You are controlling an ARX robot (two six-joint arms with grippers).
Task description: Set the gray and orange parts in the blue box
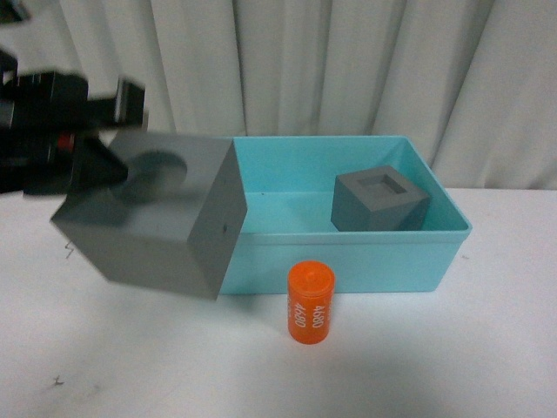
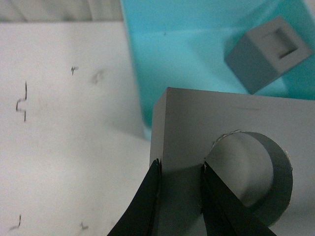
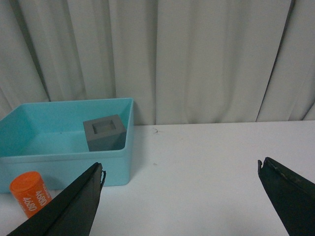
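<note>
My left gripper (image 2: pixel 179 167) is shut on the gray cube with the round recess (image 1: pixel 152 213), one finger outside its wall and one inside the recess (image 2: pixel 246 172). It holds the cube tilted in the air in front and to the left of the blue box (image 1: pixel 348 261). The gray cube with the square recess (image 1: pixel 380 200) sits inside the box at the right; it also shows in the left wrist view (image 2: pixel 268 51) and the right wrist view (image 3: pixel 104 132). The orange cylinder (image 1: pixel 311 303) with white digits stands on the table in front of the box. My right gripper (image 3: pixel 179 169) is open and empty, right of the box (image 3: pixel 64 157).
A white table (image 1: pixel 435 366) bears everything, with small dark marks on its left part (image 2: pixel 22 103). A pale curtain (image 1: pixel 348 61) hangs close behind the box. The orange cylinder also shows in the right wrist view (image 3: pixel 30 192).
</note>
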